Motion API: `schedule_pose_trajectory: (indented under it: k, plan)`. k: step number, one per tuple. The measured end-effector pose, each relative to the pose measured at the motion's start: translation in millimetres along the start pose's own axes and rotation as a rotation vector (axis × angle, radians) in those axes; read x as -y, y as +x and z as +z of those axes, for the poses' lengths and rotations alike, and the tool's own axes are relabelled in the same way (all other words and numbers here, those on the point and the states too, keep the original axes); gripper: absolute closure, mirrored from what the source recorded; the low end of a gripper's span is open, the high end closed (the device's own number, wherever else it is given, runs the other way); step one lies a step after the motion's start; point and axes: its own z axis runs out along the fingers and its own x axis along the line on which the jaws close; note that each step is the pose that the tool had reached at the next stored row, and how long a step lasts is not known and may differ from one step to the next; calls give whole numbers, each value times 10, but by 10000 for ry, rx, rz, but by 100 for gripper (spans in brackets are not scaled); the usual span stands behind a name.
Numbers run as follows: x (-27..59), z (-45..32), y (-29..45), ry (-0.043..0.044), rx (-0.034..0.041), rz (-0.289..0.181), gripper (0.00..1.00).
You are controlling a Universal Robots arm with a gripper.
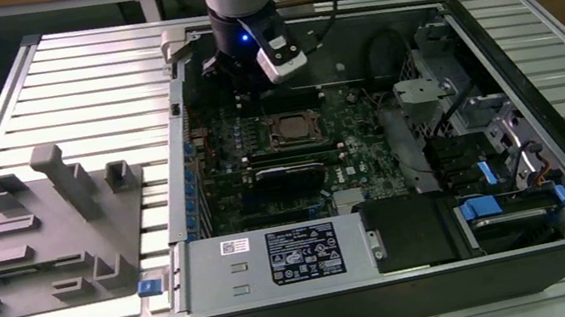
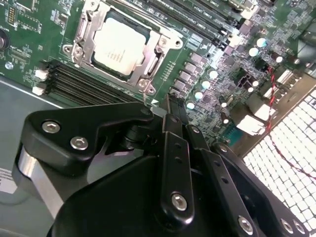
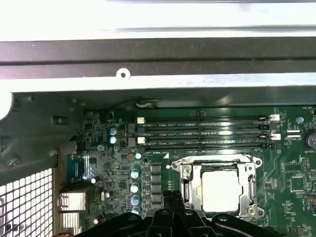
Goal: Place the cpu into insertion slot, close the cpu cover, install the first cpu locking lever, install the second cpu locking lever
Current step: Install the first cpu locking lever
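Observation:
The cpu (image 2: 120,47) lies flat in the insertion slot (image 1: 290,130) on the green board, its dull silver face (image 3: 220,190) up. The cpu cover (image 2: 91,27) is down over it as a silvery frame (image 3: 190,174), and the chip shows through its window. Thin metal levers run along the frame's sides (image 3: 254,190). My gripper (image 1: 232,81) hangs inside the case, a little beyond the slot toward the case's far wall. Its black fingers (image 2: 170,106) meet at the tips with nothing between them, and in the first wrist view the gripper (image 3: 170,197) sits just beside the socket's corner.
Black memory slots (image 3: 205,131) run next to the socket. The open computer case (image 1: 396,286) has a power supply (image 1: 276,259) at the front and drive bays (image 1: 488,150) on the exterior view's right. A grey fixture block (image 1: 53,231) stands on the slatted table (image 1: 71,64).

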Motion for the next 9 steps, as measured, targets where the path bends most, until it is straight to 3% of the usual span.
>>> schedule_pose_trajectory:
  k: [2,6,9]
  plan:
    - [2,-2,45,-32,39,-3,90]
    - [4,-4,97,-262,67,5,90]
    - [4,-4,98,-289,66,8,90]
